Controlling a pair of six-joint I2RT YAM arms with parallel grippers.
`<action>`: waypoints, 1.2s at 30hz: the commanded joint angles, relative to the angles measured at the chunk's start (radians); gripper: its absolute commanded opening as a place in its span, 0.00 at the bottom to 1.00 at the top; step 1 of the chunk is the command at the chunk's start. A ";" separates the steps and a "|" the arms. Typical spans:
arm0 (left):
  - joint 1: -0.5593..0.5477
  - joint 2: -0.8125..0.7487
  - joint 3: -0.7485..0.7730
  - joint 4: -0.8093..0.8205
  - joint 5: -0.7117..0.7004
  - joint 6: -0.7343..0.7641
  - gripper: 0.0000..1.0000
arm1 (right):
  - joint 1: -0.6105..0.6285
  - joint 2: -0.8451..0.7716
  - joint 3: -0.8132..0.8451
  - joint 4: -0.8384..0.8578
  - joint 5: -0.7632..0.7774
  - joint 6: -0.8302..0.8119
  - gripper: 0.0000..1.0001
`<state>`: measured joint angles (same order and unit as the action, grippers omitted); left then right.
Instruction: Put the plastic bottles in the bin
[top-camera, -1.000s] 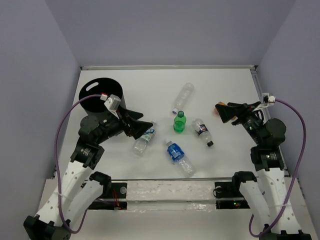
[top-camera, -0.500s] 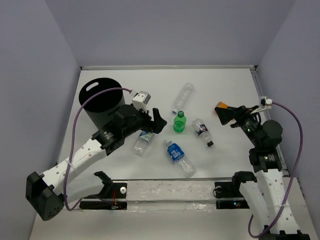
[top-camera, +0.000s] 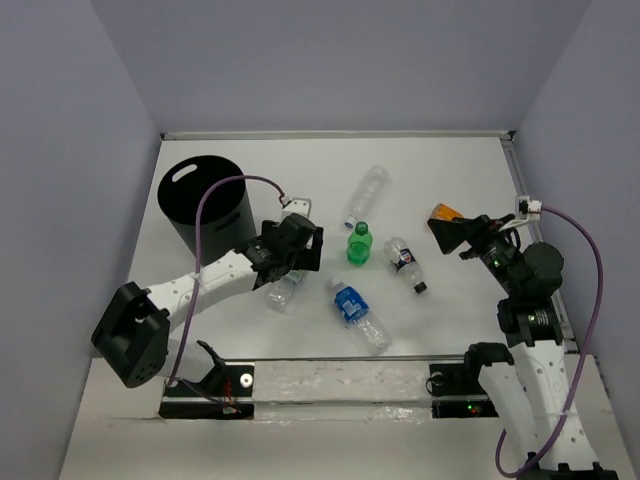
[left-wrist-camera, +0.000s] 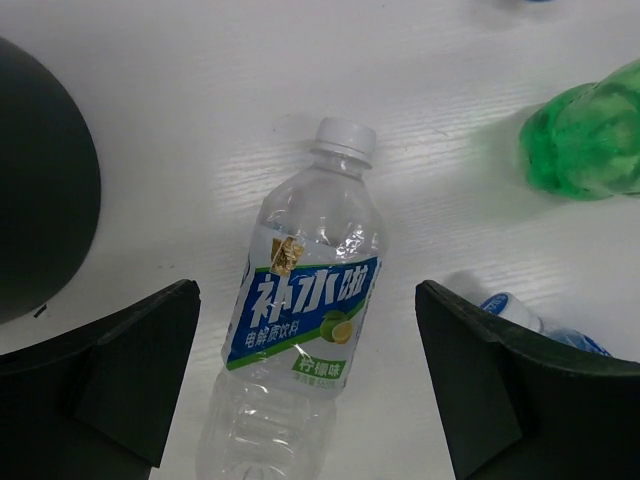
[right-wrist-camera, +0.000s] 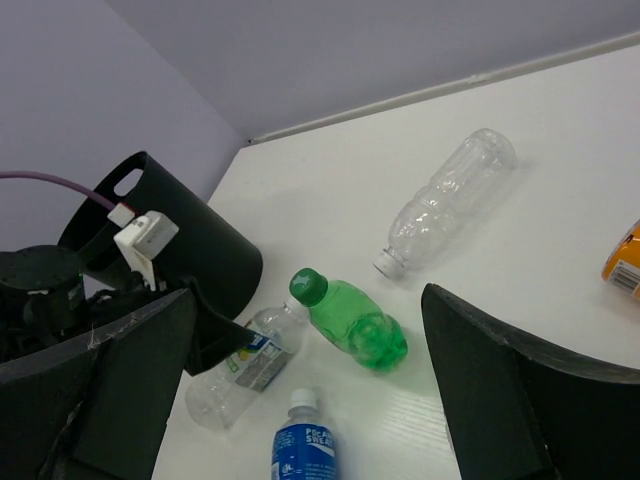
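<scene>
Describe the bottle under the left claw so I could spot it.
Start at the black bin on the left. Just right of it, under the open left gripper, a clear white-capped bottle lies on its side. Its blue-and-green label with white characters sets it apart from the green bottle beside it.

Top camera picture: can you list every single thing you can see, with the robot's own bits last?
bin: one, black, far left of the table
labelled water bottle: one, clear with a blue-and-green label, lying right of the bin
plain bottle: one, clear, lying far middle
green bottle: one, green, standing in the middle
dark-labelled bottle: one, clear with a black cap, right of the green bottle
blue bottle: one, clear with a blue label and white cap, near middle
orange bottle: one, orange, far right, partly hidden
table: one, white
left gripper: one, black, open above the labelled water bottle
right gripper: one, black, open, empty, right side
</scene>
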<state>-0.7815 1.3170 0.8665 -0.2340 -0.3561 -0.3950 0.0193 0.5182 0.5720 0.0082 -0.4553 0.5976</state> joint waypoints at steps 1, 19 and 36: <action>-0.002 0.054 0.019 -0.008 -0.006 -0.004 0.99 | -0.004 -0.020 -0.009 0.026 -0.020 -0.013 1.00; -0.001 0.197 0.077 -0.033 -0.012 -0.015 0.53 | -0.004 -0.010 -0.015 0.029 -0.034 -0.005 1.00; 0.019 -0.360 0.388 0.218 -0.281 0.211 0.47 | -0.004 -0.029 -0.029 0.073 -0.085 0.007 1.00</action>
<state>-0.7830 0.9794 1.2224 -0.1890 -0.4053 -0.3313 0.0193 0.5053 0.5560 0.0090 -0.5007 0.6025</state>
